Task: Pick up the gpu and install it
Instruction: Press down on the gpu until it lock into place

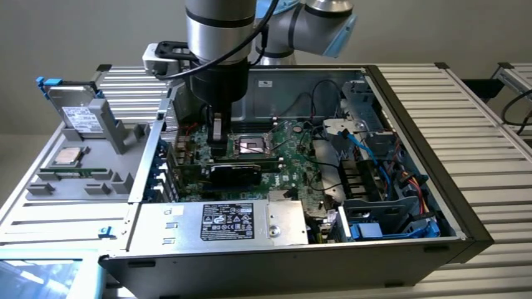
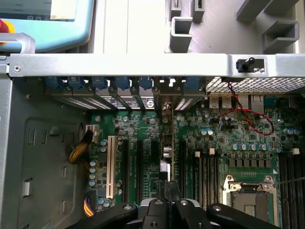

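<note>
The gripper [image 1: 218,144] is shut on nothing just above the gpu [image 1: 233,170], which is seemingly seated in the motherboard [image 2: 224,143] slot.

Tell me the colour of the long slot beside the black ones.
White slot, clearest in the wrist view.

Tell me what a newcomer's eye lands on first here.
The open computer case with its green motherboard exposed, and the arm reaching down into it, its hand just above the gpu, which stands on edge on the board. Next, the silver hard drive upright on the grey fixture at the exterior view's left.
</note>
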You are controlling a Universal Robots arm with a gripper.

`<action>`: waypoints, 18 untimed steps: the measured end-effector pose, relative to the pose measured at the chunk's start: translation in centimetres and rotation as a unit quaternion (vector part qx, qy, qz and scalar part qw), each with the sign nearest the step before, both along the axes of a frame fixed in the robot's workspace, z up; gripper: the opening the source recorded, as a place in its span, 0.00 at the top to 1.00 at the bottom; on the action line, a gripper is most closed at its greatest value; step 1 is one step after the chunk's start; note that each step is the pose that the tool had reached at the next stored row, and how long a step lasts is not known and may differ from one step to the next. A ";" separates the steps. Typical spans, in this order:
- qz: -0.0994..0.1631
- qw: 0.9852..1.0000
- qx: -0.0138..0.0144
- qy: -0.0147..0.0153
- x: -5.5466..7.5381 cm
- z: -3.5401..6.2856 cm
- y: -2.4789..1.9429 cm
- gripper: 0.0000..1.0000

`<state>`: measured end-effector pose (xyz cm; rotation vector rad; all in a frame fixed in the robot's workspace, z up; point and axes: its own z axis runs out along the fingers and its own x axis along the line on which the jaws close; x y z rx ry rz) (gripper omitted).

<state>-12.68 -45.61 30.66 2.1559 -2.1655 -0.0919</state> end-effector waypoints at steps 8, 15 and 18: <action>0.000 1.000 0.000 -0.017 -1.5 -0.77 0.19 0.88; -0.001 1.000 -0.002 -0.026 -1.7 -1.47 0.35 0.88; -0.001 1.000 -0.005 -0.027 -1.8 -1.83 0.38 0.88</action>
